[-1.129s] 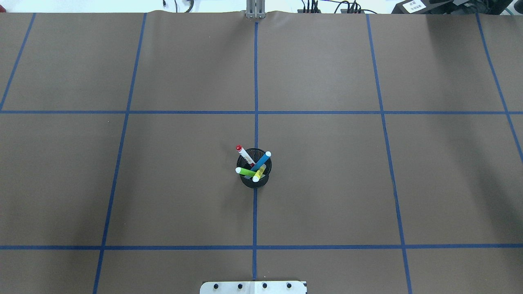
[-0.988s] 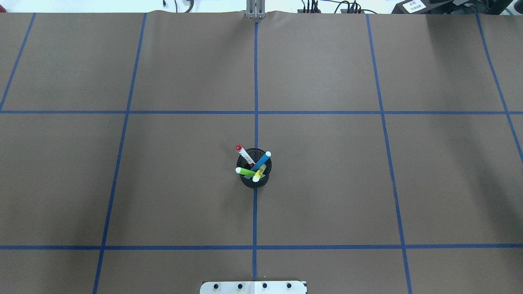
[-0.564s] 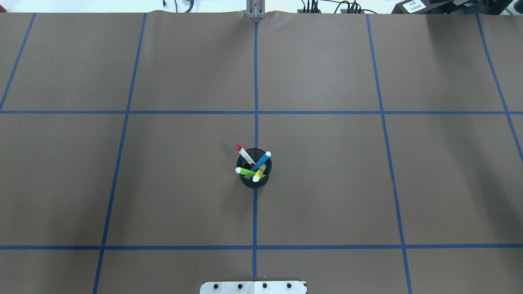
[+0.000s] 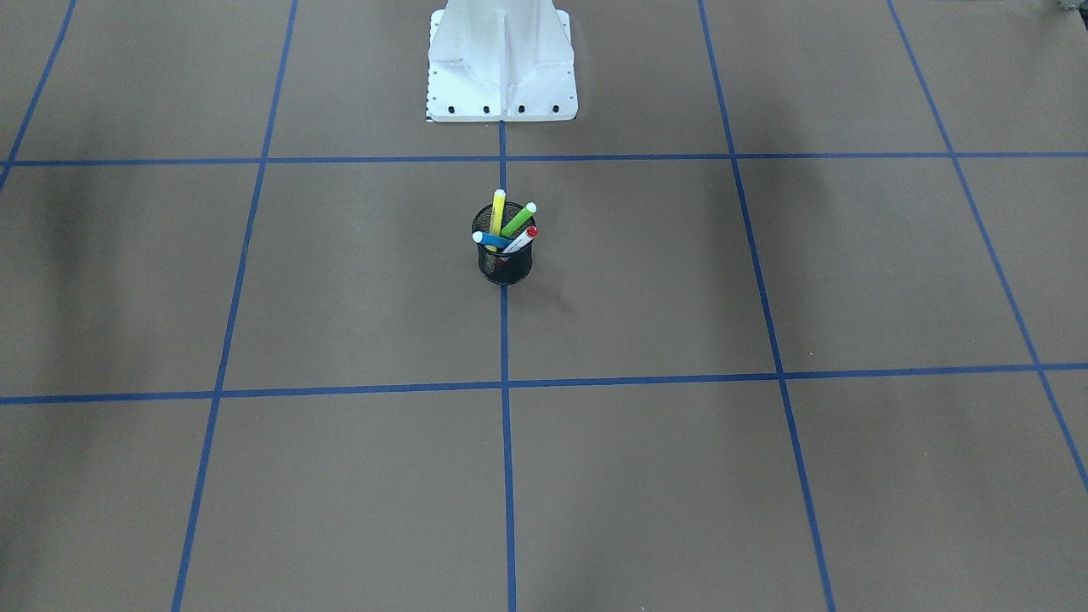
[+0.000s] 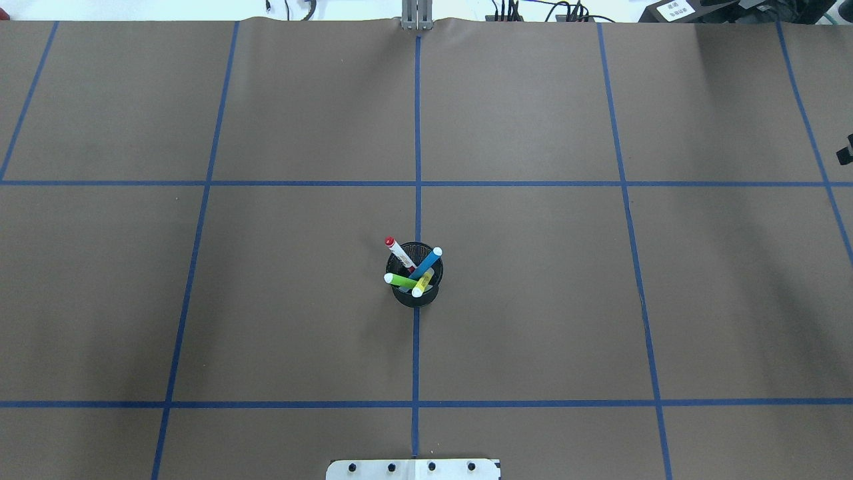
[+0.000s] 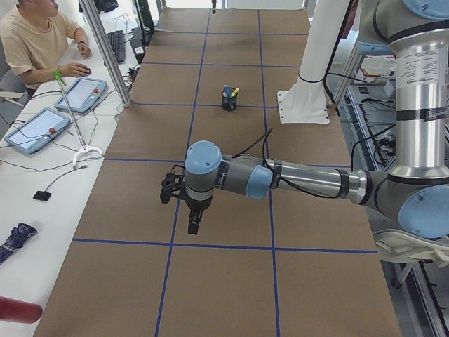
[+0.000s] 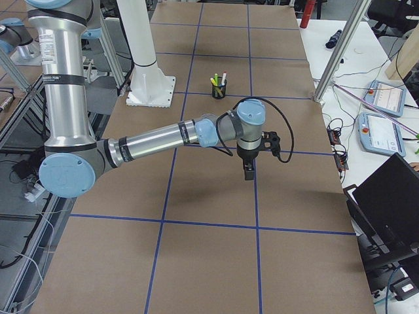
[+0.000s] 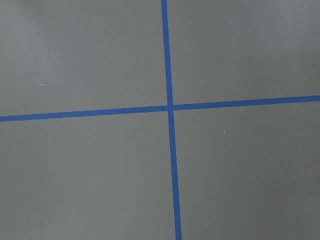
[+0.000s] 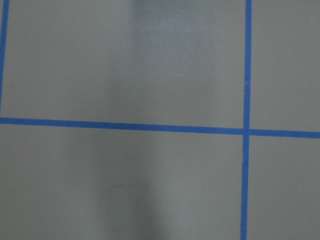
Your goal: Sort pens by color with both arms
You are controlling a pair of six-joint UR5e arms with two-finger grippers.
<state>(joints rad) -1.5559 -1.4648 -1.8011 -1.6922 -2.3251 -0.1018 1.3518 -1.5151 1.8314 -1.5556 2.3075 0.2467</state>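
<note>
Four pens stand together in a black mesh cup (image 5: 414, 298) at the table's middle: a red-capped white pen (image 5: 398, 252), a blue pen (image 5: 426, 262), a lime green pen (image 5: 400, 280) and a yellow pen (image 5: 422, 283). The front-facing view shows the same cup (image 4: 505, 263). My left gripper (image 6: 193, 223) hangs above the mat far from the cup, seen only from the left side; I cannot tell its state. My right gripper (image 7: 249, 171) hovers over the mat's other end. Only a black sliver of it (image 5: 845, 150) shows in the overhead view, so its state is unclear. Both wrist views show only mat and tape.
Blue tape lines (image 5: 416, 183) divide the brown mat into squares. The white base pedestal (image 4: 501, 59) stands just behind the cup on the robot's side. A person (image 6: 31, 38) sits at a side table with tablets (image 6: 81, 95). A laptop (image 7: 393, 196) is beside the table's other end.
A small black part of the right gripper has come into the overhead view at its right edge. The pens and the cup have not moved.
</note>
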